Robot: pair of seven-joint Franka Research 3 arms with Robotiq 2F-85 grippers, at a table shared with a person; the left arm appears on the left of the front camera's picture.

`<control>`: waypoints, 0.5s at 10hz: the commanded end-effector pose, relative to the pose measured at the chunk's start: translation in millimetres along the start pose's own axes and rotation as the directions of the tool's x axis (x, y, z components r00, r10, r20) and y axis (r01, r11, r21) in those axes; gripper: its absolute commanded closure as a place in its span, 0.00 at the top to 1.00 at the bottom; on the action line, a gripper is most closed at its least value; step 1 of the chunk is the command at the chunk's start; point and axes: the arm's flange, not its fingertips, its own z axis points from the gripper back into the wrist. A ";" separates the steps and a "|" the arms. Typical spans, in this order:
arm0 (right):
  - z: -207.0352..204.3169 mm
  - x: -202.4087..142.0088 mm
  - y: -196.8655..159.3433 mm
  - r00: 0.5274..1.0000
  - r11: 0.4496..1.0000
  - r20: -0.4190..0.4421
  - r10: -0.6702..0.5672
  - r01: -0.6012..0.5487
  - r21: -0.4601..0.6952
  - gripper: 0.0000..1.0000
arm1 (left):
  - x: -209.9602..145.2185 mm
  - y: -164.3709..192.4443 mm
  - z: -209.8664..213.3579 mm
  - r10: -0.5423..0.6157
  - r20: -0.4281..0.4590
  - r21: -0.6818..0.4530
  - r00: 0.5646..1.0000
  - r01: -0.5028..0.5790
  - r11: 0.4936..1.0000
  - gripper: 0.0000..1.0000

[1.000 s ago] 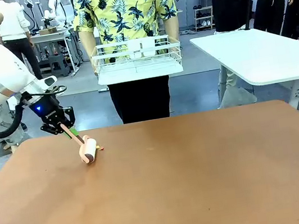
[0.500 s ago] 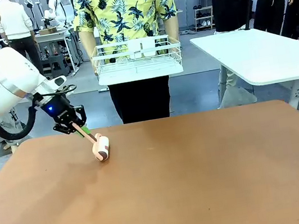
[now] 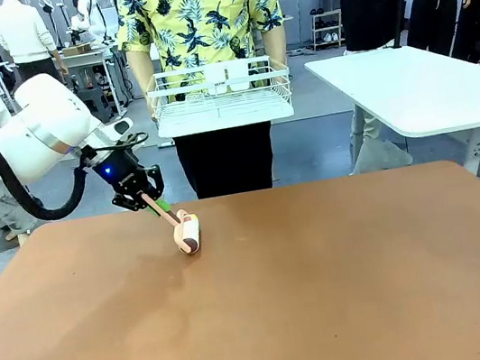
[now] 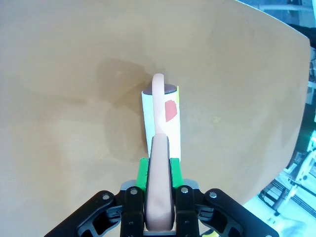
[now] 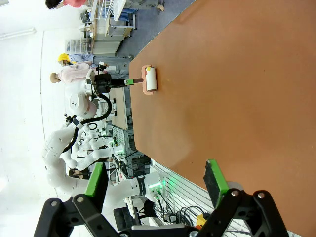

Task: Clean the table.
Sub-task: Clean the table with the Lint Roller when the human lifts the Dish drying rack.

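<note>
Front view: table (image 3: 332, 302) beneath left gripper (image 3: 151, 203), roller (image 3: 188, 235).

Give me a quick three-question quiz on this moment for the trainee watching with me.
1. True or false: the left gripper is shut on the handle of the lint roller.
2. Where is the roller's head? A) resting on the table, in its far left part; B) lifted well clear of the table; C) on the floor.
3. Fill in: the person at the far side holds a white wire ____.
Key: 1 true; 2 A; 3 basket.
</note>
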 end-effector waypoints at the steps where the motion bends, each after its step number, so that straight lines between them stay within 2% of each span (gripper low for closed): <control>1: 1.4 -0.5 1.8 1.000 1.000 0.001 0.006 -0.006 0.005 1.00 | -1.0 18.6 -40.5 -0.020 -0.022 0.064 1.000 0.022 0.998 0.21; 3: 1.4 -0.5 1.8 1.000 1.000 0.001 0.006 -0.006 0.005 1.00 | -9.0 12.9 -25.5 -0.031 -0.021 0.029 0.999 0.032 0.999 0.21; 4: 1.4 -0.5 1.8 1.000 1.000 0.001 0.006 -0.006 0.005 1.00 | -16.5 4.7 -11.1 -0.054 -0.075 0.002 0.996 0.054 0.999 0.21; 5: 1.4 -0.5 1.8 1.000 1.000 0.001 0.006 -0.006 0.005 1.00 | -26.1 -10.2 8.4 -0.091 -0.071 0.008 0.993 0.092 0.996 0.21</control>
